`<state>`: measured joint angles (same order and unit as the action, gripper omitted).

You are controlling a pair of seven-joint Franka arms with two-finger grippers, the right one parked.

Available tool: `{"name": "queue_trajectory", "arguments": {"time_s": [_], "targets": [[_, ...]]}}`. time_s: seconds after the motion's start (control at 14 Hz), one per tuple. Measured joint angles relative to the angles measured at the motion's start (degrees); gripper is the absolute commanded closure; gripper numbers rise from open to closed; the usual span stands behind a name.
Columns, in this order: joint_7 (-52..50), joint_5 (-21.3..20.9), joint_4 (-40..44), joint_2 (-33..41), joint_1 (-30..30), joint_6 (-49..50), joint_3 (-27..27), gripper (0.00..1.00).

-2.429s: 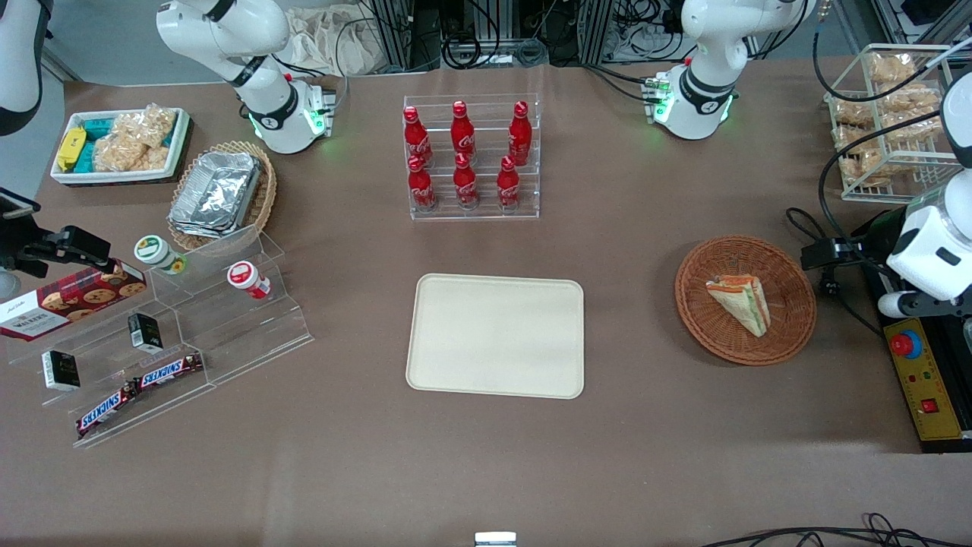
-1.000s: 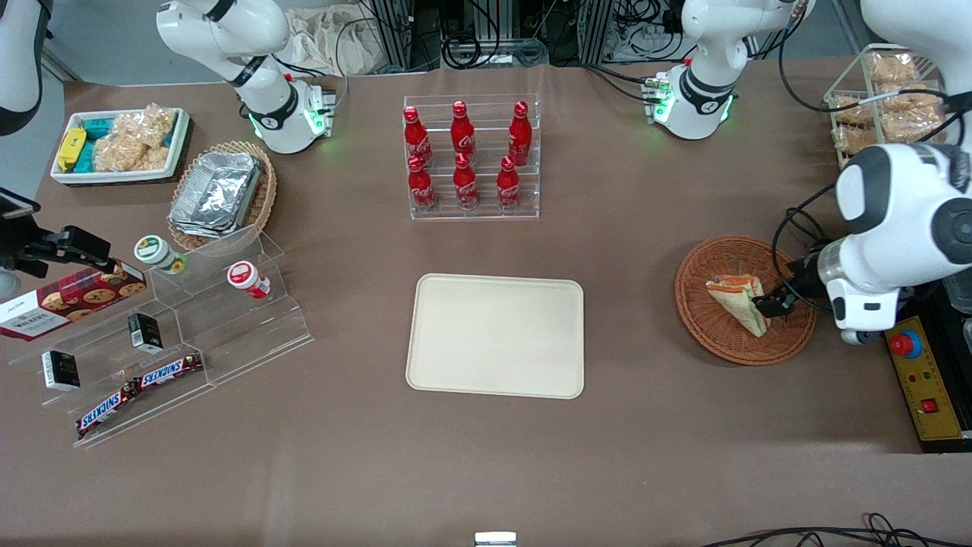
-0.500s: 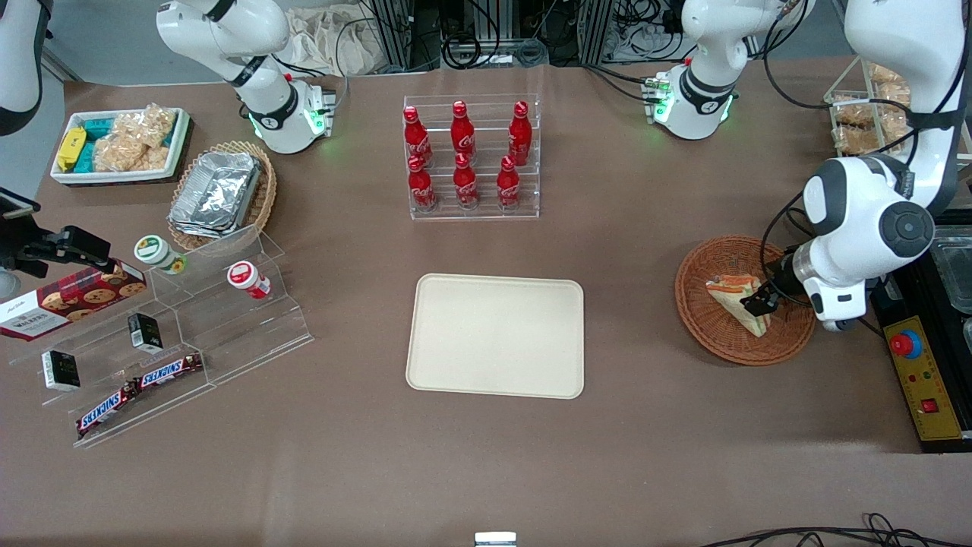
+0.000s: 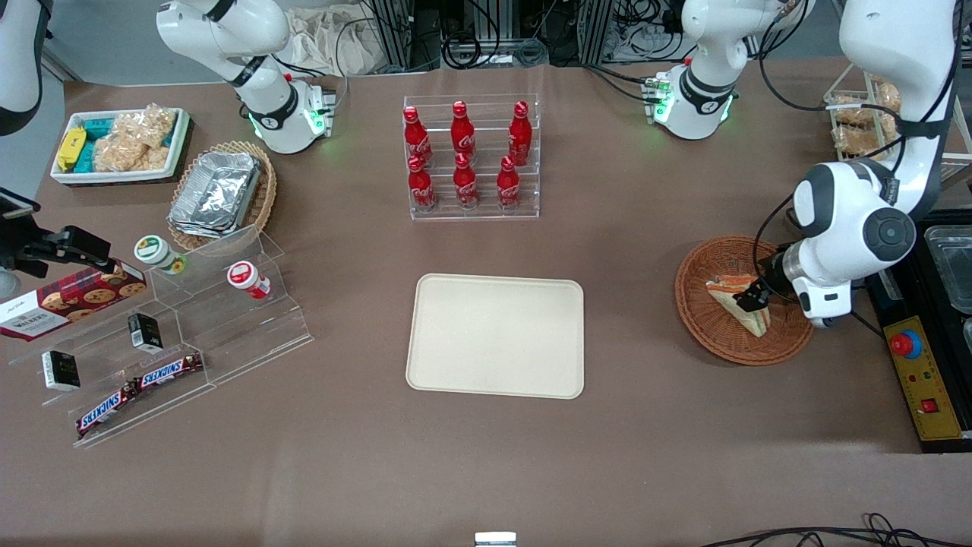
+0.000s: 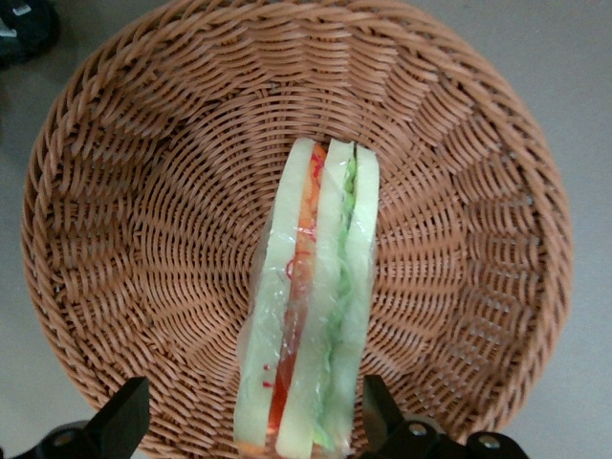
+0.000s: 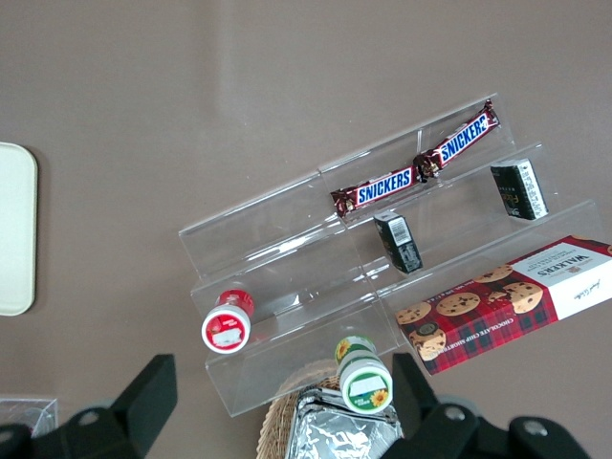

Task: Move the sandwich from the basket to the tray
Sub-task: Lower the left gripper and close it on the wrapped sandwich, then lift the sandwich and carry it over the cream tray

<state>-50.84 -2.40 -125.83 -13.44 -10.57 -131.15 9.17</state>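
In basket point(image 4: 706, 334) | sandwich point(image 4: 730, 298) | gripper point(image 4: 752, 301) spread around it

Left white Franka arm reaches in from the working arm's end of the table, elbow bent, wrist angled down toward 9 o'clock. Its black two-finger gripper point(image 4: 752, 298) sits low, fingers point(image 5: 122, 413) spread wide apart, nothing clamped between them.
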Motion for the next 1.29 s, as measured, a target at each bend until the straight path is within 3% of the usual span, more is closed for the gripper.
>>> {"name": "queue_trajectory", "arguments": {"time_s": [0.07,0.14,0.29,0.36,0.79,1.07,1.29], "targets": [[0.0,-0.6,0.0,-0.6,0.0,-0.4,0.0,0.05],[0.0,-1.0,0.0,-1.1,0.0,-0.9,0.0,0.23],[0.0,-1.1,0.0,-2.4,0.0,-3.0,0.0,0.91],[0.0,-1.1,0.0,-3.0,0.0,-4.2,0.0,1.0],[0.0,-1.2,3.3,-2.5,0.0,-2.8,0.1,1.0],[0.1,-1.2,17.8,-1.0,0.4,17.5,2.6,1.0],[0.0,-1.1,30.6,-0.7,1.6,27.2,8.5,1.0]]}}
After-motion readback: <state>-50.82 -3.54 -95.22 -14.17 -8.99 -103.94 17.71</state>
